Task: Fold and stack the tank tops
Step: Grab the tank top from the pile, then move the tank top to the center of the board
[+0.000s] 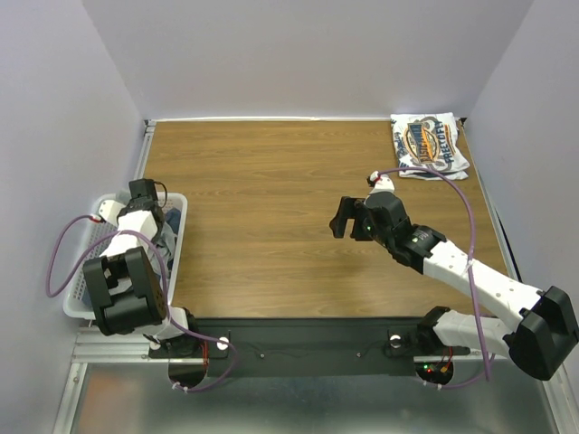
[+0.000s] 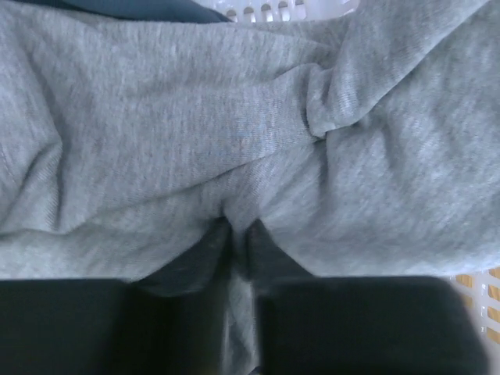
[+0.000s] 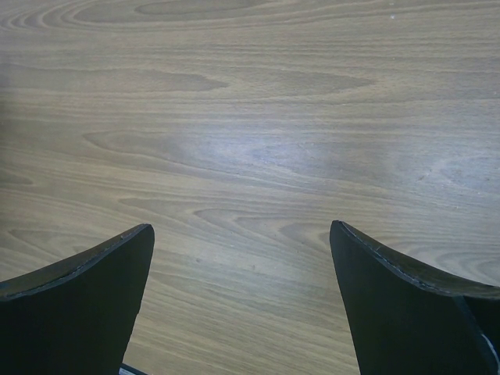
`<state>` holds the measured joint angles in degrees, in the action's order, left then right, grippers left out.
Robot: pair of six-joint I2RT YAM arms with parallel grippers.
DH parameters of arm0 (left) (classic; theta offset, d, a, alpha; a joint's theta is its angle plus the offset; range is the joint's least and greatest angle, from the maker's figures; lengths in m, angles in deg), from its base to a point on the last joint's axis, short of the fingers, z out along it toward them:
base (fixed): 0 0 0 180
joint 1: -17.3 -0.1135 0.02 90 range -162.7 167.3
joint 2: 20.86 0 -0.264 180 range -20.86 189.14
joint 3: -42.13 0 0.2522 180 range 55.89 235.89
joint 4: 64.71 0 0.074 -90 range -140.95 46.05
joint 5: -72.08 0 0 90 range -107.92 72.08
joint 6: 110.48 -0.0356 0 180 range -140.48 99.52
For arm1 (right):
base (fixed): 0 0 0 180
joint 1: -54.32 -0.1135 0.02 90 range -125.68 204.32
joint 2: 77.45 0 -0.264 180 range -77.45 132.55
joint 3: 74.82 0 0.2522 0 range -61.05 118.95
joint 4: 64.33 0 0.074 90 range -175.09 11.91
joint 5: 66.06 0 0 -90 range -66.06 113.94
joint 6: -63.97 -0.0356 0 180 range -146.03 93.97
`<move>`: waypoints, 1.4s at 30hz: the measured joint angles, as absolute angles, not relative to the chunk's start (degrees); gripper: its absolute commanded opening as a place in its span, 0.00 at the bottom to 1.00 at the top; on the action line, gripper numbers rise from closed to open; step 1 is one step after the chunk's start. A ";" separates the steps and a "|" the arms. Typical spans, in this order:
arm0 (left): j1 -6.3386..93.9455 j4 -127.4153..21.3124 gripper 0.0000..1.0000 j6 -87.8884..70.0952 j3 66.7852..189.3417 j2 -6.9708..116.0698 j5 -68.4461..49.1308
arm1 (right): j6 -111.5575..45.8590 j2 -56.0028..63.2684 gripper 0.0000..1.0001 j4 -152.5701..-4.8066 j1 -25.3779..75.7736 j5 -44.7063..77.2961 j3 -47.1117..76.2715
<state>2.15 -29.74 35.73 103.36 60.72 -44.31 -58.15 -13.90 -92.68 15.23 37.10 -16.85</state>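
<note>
Wooden worktop (image 3: 250, 117) shows between my spread right jaws. Only the wrist view reveals my left jaws pinching the grey tank top (image 2: 156, 141).

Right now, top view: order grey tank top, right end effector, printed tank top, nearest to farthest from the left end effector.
1. grey tank top, at left, pinched in the left end effector.
2. right end effector, mid-table.
3. printed tank top, far right corner.
</note>
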 measured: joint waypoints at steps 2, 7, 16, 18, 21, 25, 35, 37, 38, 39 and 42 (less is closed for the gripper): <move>2.06 -29.95 0.00 35.16 103.38 60.57 -44.35 | -58.15 -13.90 1.00 -92.70 15.26 37.04 -16.85; 2.06 -28.21 0.00 33.37 105.24 57.47 -45.10 | -58.15 -13.90 1.00 -92.73 15.23 36.95 -16.85; 1.93 -28.45 0.00 26.68 112.89 42.39 -42.85 | -58.15 -13.20 1.00 -93.53 15.26 36.95 -14.03; 1.93 -30.22 0.00 24.95 113.04 38.63 -40.22 | -58.18 -13.20 1.00 -93.56 15.26 36.95 -13.31; 2.93 -32.40 0.00 22.75 113.85 34.30 -35.61 | -58.22 -13.13 1.00 -93.69 15.26 36.97 -12.04; 9.27 -32.99 0.00 20.32 119.20 34.17 -33.12 | -58.39 -13.07 1.00 -94.10 15.23 37.28 -9.61; 41.01 -33.45 0.00 15.49 142.13 43.26 -36.86 | -57.76 -13.99 1.00 -94.21 15.26 43.68 -3.43; 45.79 -34.28 0.00 15.53 142.55 44.11 -38.32 | -57.78 -15.43 1.00 -94.34 15.26 46.04 -3.21; 48.59 -34.85 0.00 15.62 142.07 44.68 -38.87 | -57.78 -16.11 1.00 -94.45 15.26 46.74 -3.21; 50.38 -35.79 0.00 15.97 141.10 45.14 -39.39 | -57.87 -17.33 1.00 -94.63 15.26 48.25 -3.21; 58.10 -40.25 0.10 18.05 132.97 47.79 -40.90 | -58.18 -20.06 1.00 -94.91 15.26 50.70 -3.21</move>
<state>58.10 -40.25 18.05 132.97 47.79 -40.90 -58.18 -20.06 -94.91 15.26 50.70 -3.21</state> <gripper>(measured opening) 0.041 0.998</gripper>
